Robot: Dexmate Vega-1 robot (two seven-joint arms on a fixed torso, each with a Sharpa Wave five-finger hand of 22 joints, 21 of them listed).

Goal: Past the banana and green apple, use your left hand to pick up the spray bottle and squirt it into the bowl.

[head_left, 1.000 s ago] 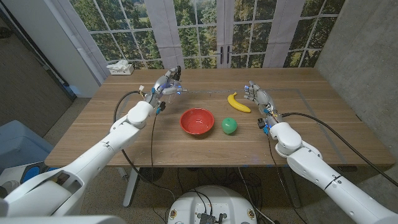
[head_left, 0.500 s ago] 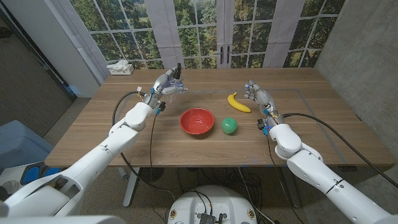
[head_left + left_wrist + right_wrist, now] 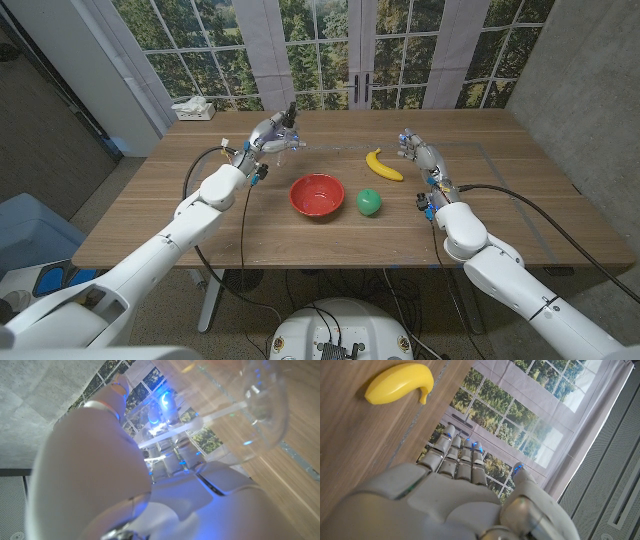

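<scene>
- The left hand (image 3: 268, 135) grips the spray bottle (image 3: 284, 128) (clear, black-topped), raised behind the red bowl (image 3: 317, 195).
- The right hand (image 3: 420, 153) holds nothing, fingers apart, beside the banana (image 3: 382, 166).
- The green apple (image 3: 369, 202) sits just beside the bowl.

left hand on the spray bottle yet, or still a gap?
Touching. In the left wrist view the clear spray bottle sits right against the left hand, with no gap visible. The head view agrees: the left hand holds the bottle up off the table.

White glossy arms, black cables; silver-grey robot hand (image 3: 418, 152) with blue fingertip lights.
</scene>
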